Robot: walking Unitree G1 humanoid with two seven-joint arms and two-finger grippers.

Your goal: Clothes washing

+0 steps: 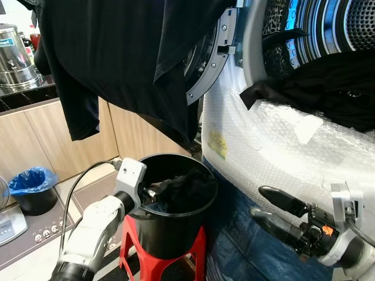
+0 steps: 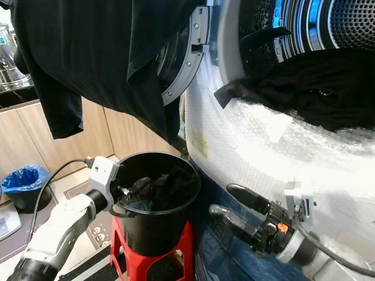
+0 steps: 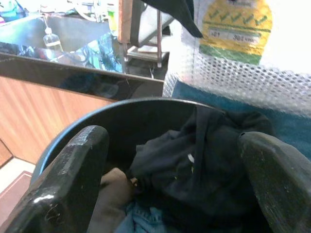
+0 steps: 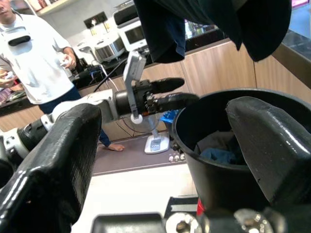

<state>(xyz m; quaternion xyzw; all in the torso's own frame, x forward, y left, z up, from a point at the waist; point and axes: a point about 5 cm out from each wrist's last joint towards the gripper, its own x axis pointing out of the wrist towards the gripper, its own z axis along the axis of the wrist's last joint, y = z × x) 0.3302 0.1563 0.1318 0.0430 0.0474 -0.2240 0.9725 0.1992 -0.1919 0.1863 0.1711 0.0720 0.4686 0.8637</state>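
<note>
Both pincers sit low and spread wide. Left pincer point(image 2: 130, 190) reaches over the rim of the black bucket point(image 1: 176, 228) on its red stool point(image 1: 196, 257), fingers straddling the dark clothes point(image 3: 199, 170) inside. Right pincer point(image 1: 270, 206) hovers beside the bucket, below the washer drum point(image 1: 328, 35).

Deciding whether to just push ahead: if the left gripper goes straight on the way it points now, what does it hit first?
The left gripper, fingers open, points into the black bucket. Going straight on, it would probably first meet the dark clothes piled inside, though depth is hard to judge.
</note>
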